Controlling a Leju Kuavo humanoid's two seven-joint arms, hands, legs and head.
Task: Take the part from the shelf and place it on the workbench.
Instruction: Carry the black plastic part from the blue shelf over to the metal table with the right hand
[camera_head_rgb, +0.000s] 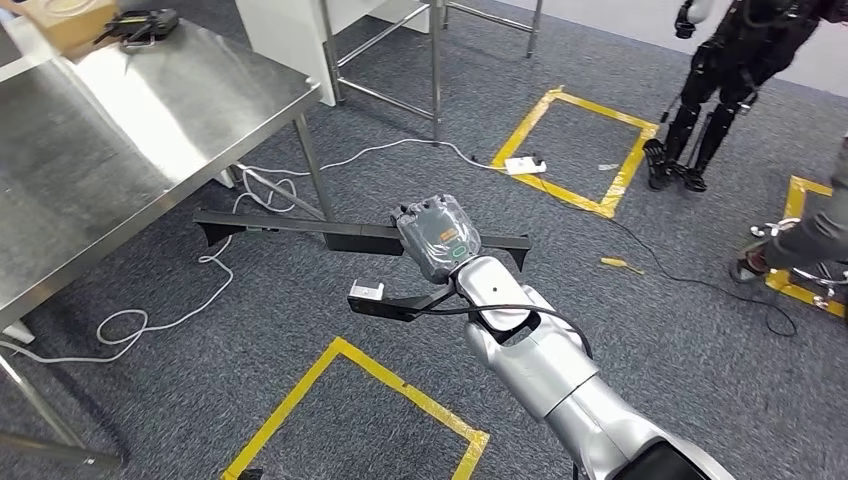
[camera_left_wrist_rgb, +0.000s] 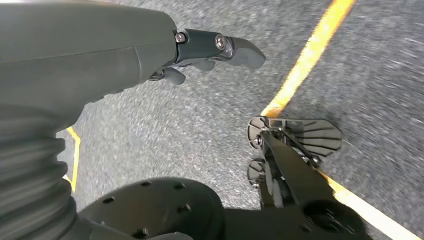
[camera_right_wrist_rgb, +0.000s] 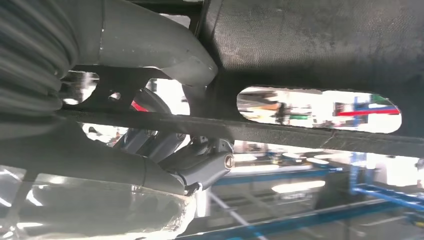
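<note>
The part (camera_head_rgb: 290, 226) is a long, flat black bar with bent ends. It hangs level over the grey carpet, just off the workbench's right corner. My right hand (camera_head_rgb: 437, 238) grips it well right of its middle. In the right wrist view the black slotted part (camera_right_wrist_rgb: 310, 45) runs across close up, with the fingers (camera_right_wrist_rgb: 200, 165) wrapped under its edge. The steel workbench (camera_head_rgb: 120, 140) stands at the left. My left hand (camera_left_wrist_rgb: 200, 50) hangs over the floor with its fingers apart and nothing in them.
A cardboard box (camera_head_rgb: 65, 20) and a black device (camera_head_rgb: 140, 25) lie at the workbench's far end. White cables (camera_head_rgb: 200, 280) trail on the floor under its corner. Yellow tape squares (camera_head_rgb: 350, 400) mark the carpet. Another robot (camera_head_rgb: 720, 80) and a person (camera_head_rgb: 810, 235) are at the right.
</note>
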